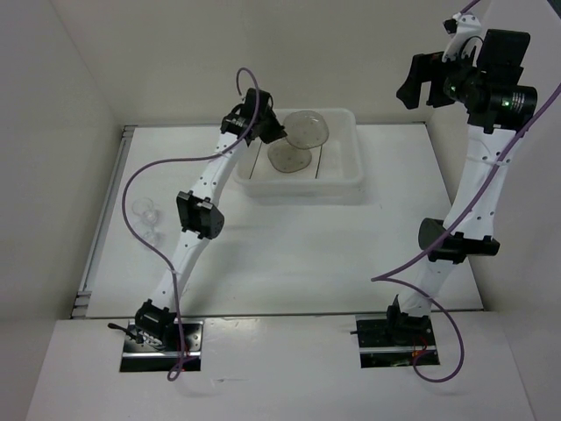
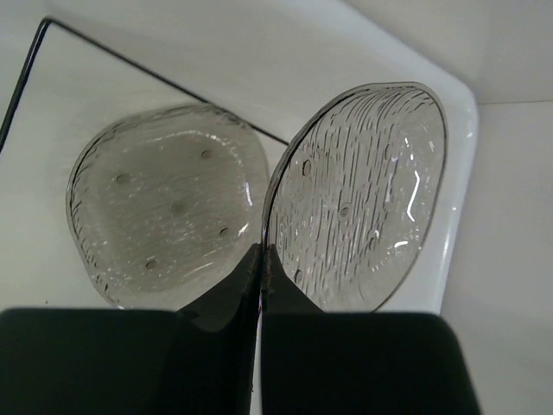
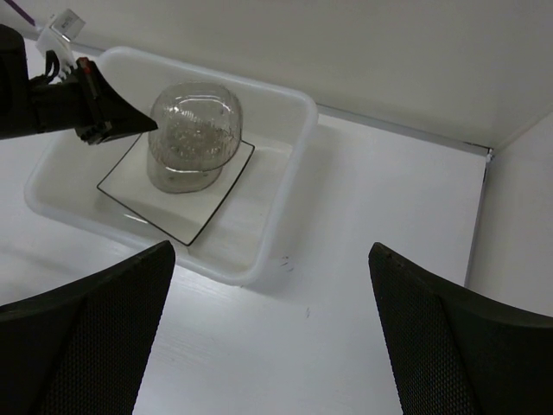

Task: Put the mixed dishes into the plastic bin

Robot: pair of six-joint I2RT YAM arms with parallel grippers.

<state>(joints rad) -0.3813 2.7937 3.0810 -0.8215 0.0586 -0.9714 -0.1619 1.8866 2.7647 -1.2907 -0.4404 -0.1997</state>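
The plastic bin stands at the back middle of the table, with the square white plate flat inside it. One greyish saucer lies on the plate. My left gripper is shut on the rim of a second saucer and holds it tilted on edge above the bin. The left wrist view shows the held saucer, the lying saucer and the plate's dark edge. Two clear glass cups stand on the table at the left. My right gripper is open, empty and raised at the far right.
White walls close in the table on the left, back and right. A metal rail runs along the left edge. In the right wrist view the bin lies left of bare table, and my right fingers frame the view.
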